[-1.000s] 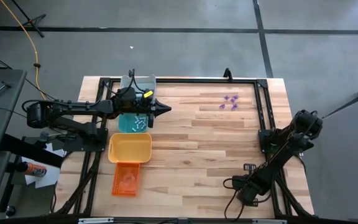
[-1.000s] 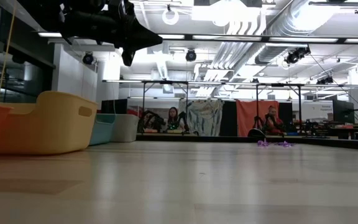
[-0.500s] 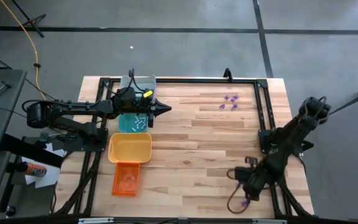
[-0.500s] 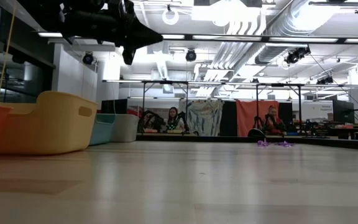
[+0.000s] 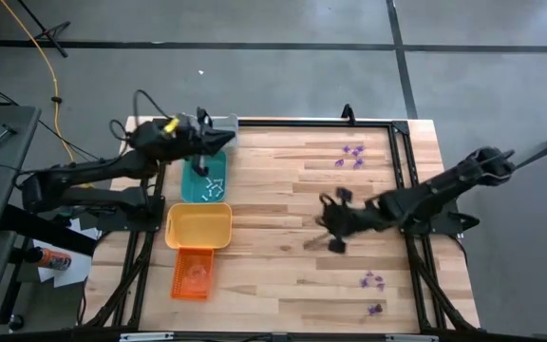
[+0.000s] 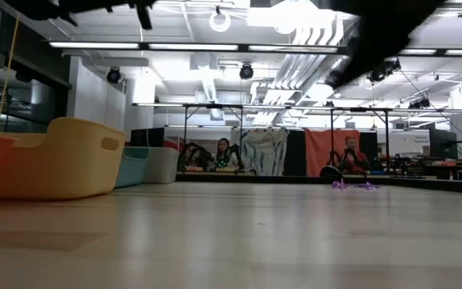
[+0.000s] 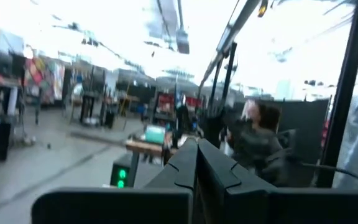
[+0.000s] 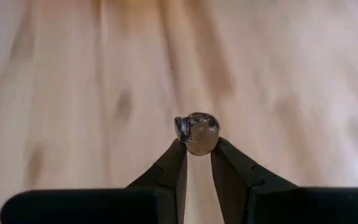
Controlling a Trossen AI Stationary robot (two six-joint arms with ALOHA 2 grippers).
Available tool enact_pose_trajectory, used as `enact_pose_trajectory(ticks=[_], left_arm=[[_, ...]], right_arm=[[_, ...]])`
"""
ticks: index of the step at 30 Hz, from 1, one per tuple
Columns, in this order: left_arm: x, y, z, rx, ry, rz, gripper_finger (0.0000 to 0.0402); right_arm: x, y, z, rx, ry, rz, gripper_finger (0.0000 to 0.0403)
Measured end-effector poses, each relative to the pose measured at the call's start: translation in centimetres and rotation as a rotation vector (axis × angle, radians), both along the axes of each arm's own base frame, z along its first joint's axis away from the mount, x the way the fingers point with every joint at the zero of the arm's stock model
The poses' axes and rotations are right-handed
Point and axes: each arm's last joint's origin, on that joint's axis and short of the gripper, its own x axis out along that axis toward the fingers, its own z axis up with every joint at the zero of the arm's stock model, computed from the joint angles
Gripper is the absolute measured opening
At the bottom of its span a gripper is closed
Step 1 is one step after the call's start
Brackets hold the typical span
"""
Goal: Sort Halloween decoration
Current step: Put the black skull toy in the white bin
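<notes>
We've a small dark trinket (image 8: 197,132) pinched in the right gripper (image 5: 335,220) above mid-counter (image 5: 283,256); keep that squeeze steady toward the trays; left gripper (image 7: 196,163) closed by the teal tray (image 5: 190,193)

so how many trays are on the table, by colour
grey tray: 1
teal tray: 1
yellow tray: 1
orange tray: 1
total: 4
</notes>
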Motion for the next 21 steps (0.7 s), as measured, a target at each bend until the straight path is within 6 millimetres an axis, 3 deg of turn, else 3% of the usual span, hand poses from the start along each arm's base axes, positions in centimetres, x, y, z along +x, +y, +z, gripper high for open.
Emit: enact_pose_trajectory(ticks=[6, 12, 16, 21], left_arm=[[-2.0, -0.7, 1.5, 0.032, -0.078, 0.006, 0.0], [-2.3, -0.8, 1.4, 0.023, -0.049, 0.007, 0.0], [-1.6, -0.5, 0.1, 0.004, 0.072, 0.05, 0.0], [-0.1, -0.1, -1.8, 0.016, 0.222, 0.072, 0.0]], right_arm=[[3.5, -5.7, 2.9, -0.112, -0.343, -0.069, 0.0059], [4.6, -10.5, 6.2, -0.115, -0.69, -0.147, 0.0059], [4.5, -12.3, 7.7, -0.074, -0.854, -0.156, 0.0059], [4.4, -13.0, 8.0, -0.043, -0.889, -0.089, 0.0059]])
